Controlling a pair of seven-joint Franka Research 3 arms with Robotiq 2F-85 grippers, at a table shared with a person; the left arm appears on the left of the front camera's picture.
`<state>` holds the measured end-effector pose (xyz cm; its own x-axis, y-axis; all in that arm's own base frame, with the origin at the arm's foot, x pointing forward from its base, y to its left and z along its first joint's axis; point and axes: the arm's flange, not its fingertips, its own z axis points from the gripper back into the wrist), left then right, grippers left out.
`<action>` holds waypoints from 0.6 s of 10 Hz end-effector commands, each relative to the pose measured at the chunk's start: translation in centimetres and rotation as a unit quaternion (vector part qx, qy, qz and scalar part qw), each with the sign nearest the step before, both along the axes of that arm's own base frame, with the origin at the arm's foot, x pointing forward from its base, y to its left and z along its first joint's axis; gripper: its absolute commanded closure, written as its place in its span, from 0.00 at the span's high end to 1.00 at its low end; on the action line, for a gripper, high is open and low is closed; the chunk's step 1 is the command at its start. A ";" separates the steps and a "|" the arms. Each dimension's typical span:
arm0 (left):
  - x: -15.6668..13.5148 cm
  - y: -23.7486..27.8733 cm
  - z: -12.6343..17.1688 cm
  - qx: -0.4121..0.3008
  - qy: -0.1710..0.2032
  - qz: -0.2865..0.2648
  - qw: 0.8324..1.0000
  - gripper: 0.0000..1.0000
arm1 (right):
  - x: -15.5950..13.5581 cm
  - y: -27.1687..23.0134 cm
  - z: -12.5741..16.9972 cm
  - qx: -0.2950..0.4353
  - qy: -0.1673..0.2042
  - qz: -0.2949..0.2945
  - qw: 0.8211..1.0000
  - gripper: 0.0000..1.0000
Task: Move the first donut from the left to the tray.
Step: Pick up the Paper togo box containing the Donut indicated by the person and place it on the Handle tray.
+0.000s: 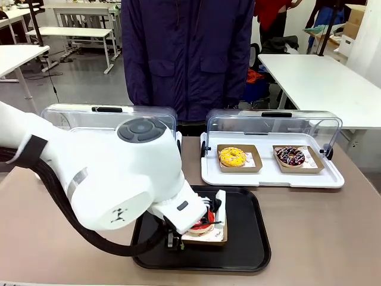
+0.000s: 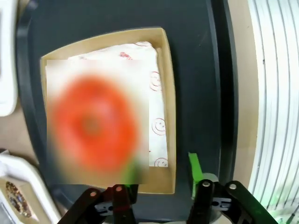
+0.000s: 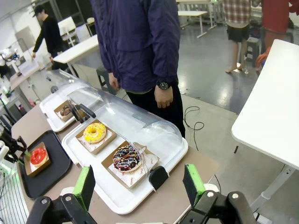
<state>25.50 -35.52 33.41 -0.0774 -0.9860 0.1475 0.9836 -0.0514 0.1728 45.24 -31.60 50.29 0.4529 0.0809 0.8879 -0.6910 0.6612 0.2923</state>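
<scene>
I have the red donut (image 3: 39, 156) on the black tray (image 1: 253, 238), flat in its brown box (image 2: 170, 116). Under it is white paper (image 2: 158, 105) with little red smiley faces. The box keeps sticky icing off the tray, and I think it gives me a dry edge to grab, so the top doesn't get squished.

My left pincer (image 2: 163, 172) is wide, down low over the black tray. One finger is on the donut's side of the box wall and the other is outside it, with a gap between them. That looks like letting go to me, since the box sits inside the tray's rim and the tray can carry it.

My right pincer (image 3: 138, 179) is wide too, with nothing in it, off to one side of the black tray. I think it has no job here.

The yellow donut (image 1: 232, 157) and the dark donut (image 1: 291, 156) sit beyond the black tray, on a white tray (image 1: 309, 180) with a clear lid. They should stay there, because only the red one is wanted.

The job looks almost done. Next I should lift straight up, nice and slow. If I go sideways, my finger could catch the wall and drag or tip the box.
</scene>
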 end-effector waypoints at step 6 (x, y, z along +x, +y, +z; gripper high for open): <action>1.2 3.6 5.6 -0.008 0.016 0.024 1.000 1.00 | 0.0 0.2 0.3 -0.001 -0.003 0.001 1.000 1.00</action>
<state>26.83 -31.29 39.84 -0.0317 -0.9856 0.1659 0.9905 -0.0088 0.1370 45.25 -31.59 50.28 0.4530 0.0809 0.8878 -0.6910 0.6611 0.2924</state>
